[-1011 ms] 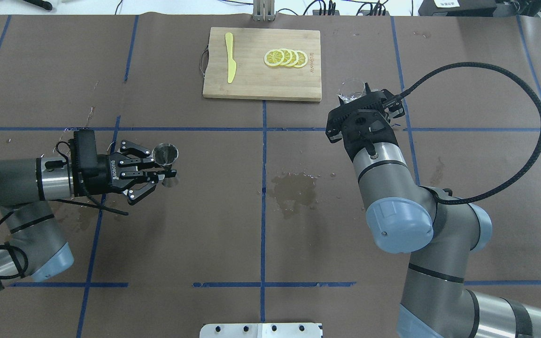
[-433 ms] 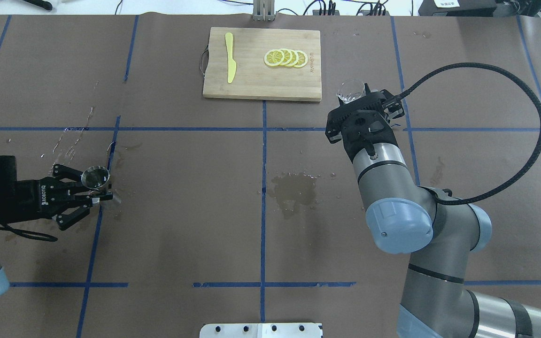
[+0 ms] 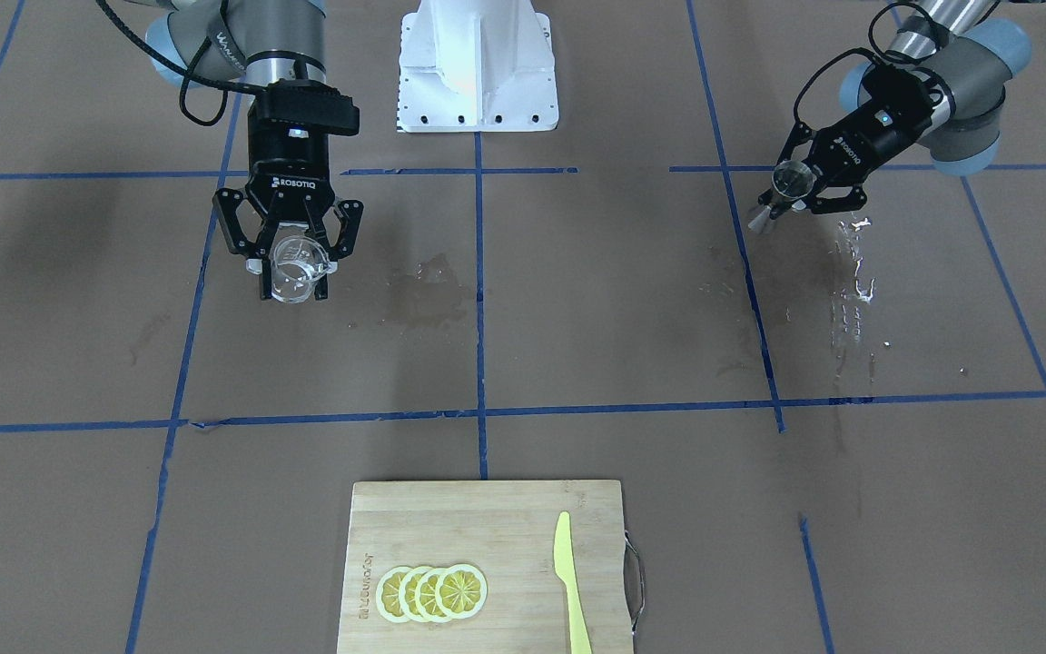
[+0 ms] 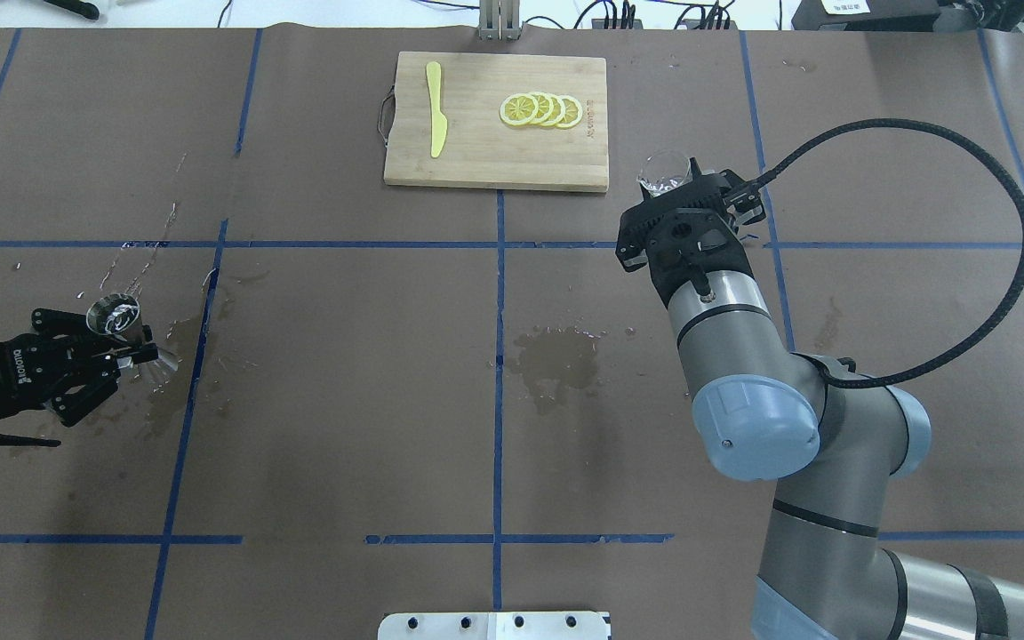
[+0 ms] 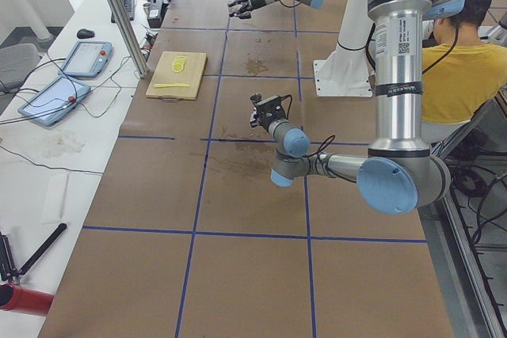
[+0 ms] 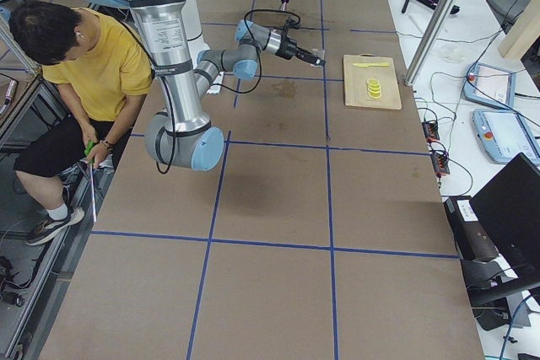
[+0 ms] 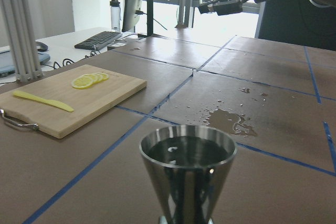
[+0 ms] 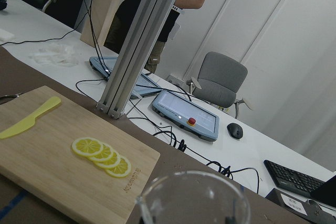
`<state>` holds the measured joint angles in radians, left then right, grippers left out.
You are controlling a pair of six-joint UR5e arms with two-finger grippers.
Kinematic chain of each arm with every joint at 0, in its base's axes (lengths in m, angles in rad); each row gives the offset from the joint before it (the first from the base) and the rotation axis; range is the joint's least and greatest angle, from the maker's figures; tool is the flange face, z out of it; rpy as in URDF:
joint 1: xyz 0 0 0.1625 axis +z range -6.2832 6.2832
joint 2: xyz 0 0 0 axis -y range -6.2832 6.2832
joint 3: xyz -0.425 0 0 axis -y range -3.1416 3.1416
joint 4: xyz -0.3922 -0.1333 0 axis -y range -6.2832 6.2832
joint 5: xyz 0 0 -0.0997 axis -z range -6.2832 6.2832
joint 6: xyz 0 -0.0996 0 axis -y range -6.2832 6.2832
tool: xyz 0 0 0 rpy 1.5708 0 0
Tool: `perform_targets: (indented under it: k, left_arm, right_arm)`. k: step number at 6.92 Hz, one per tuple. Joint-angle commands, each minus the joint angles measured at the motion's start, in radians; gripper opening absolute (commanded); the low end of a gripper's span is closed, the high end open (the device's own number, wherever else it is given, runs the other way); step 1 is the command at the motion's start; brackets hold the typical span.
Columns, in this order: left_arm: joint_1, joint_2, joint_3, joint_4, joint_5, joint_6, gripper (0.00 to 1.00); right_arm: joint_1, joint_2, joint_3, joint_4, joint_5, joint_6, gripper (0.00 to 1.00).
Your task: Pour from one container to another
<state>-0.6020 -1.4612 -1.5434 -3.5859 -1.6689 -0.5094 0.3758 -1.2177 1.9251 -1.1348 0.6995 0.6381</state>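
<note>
My left gripper (image 4: 128, 354) is shut on a steel jigger (image 4: 112, 315) at its narrow waist, well above the table's left part. The left wrist view shows the jigger (image 7: 188, 166) upright, its inside dark and shiny; whether it holds liquid I cannot tell. In the front-facing view the jigger (image 3: 794, 179) hangs at the upper right in the left gripper (image 3: 782, 202). My right gripper (image 3: 294, 272) is shut on a clear glass beaker (image 3: 294, 265), held upright right of the cutting board. The beaker (image 4: 663, 171) peeks out beyond the right wrist, and its rim (image 8: 193, 195) fills the right wrist view's bottom.
A wooden cutting board (image 4: 494, 156) at the back centre carries lemon slices (image 4: 540, 109) and a yellow plastic knife (image 4: 435, 107). A wet stain (image 4: 556, 356) marks the table's middle, and water drops (image 3: 850, 263) lie near the left gripper. A person in a yellow shirt (image 6: 93, 65) sits behind the robot.
My left arm has pulled back to the left with the jigger, from near the table's left-centre to further left over the table. The right arm and beaker have stayed still.
</note>
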Motion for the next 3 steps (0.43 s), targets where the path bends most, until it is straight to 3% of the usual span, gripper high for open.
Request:
perform_targets:
  k: [1,3]
  left_arm:
    - [0.022,0.038,0.003,-0.025,0.13,-0.038,0.0]
    - [0.121,0.041,0.006,-0.025,0.295,-0.043,0.0]
  right_arm:
    - [0.0,0.001,0.0,0.001,0.0,0.0,0.0]
    - [0.002,0.003,0.0,0.001,0.0,0.0,0.0]
